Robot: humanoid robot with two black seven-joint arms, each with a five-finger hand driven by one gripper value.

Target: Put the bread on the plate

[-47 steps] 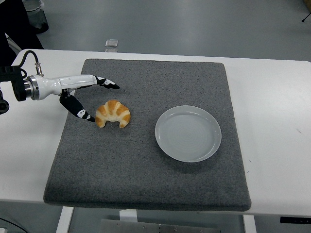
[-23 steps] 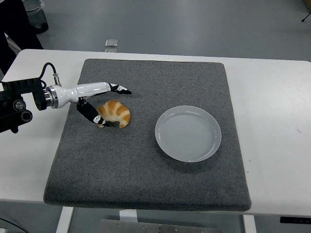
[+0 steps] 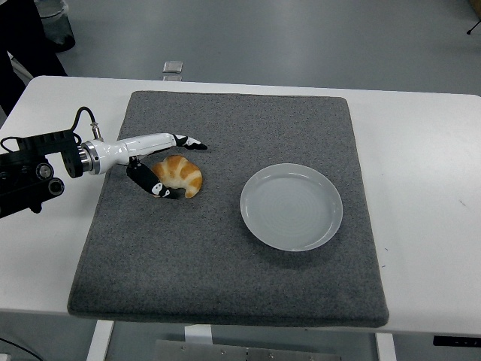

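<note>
Grey mat [image 3: 225, 256] bears empty plate [image 3: 291, 207]; left hand [image 3: 167, 164] open, straddling croissant [image 3: 180, 174].

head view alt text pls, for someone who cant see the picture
The robot's left hand reaches in from the left with its fingers spread around a croissant on a grey mat, not yet closed on it. An empty white plate sits on the mat to the croissant's right, on a white table.
</note>
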